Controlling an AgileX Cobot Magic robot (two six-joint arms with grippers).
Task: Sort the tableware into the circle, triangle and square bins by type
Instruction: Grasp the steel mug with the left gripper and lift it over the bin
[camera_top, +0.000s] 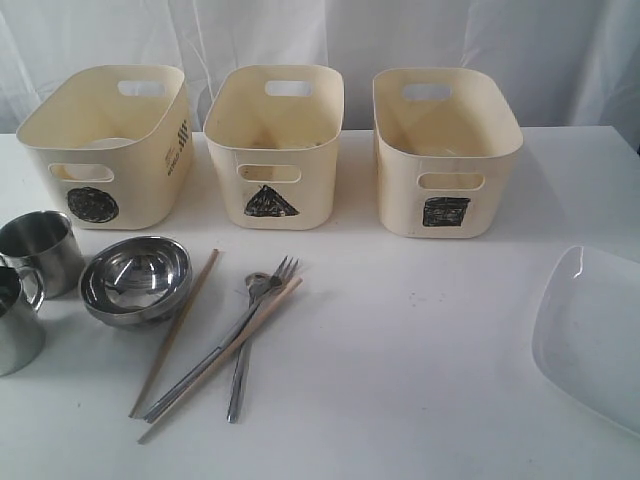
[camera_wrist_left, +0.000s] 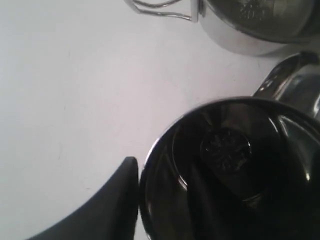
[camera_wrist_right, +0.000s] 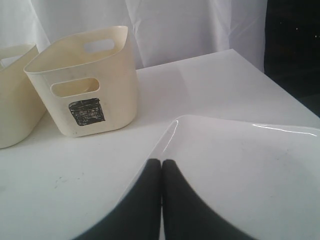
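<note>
The circle bin (camera_top: 105, 140), triangle bin (camera_top: 272, 145) and square bin (camera_top: 445, 150) stand in a row at the back. At the left are two steel mugs (camera_top: 40, 250) (camera_top: 15, 325) and the steel bowl (camera_top: 135, 278). Two chopsticks (camera_top: 180, 325) (camera_top: 225, 355), the fork (camera_top: 285, 268), spoon (camera_top: 258, 285) and knife (camera_top: 200, 375) lie crossed in the middle. The white plate (camera_top: 590, 330) lies at the right. My left gripper (camera_wrist_left: 157, 172) looks down into the near mug (camera_wrist_left: 230, 170), one finger (camera_wrist_left: 120, 200) against its rim, the other inside it. My right gripper (camera_wrist_right: 161, 161) is shut over the plate's (camera_wrist_right: 240, 170) rim. I cannot make out the small white bowl.
Everything rests on a white table (camera_top: 420, 380) with a white curtain behind. The far mug (camera_wrist_left: 250, 25) stands close to the near one. The square bin (camera_wrist_right: 85, 80) is beyond the plate, and the table's side edge (camera_wrist_right: 280, 85) drops off near it.
</note>
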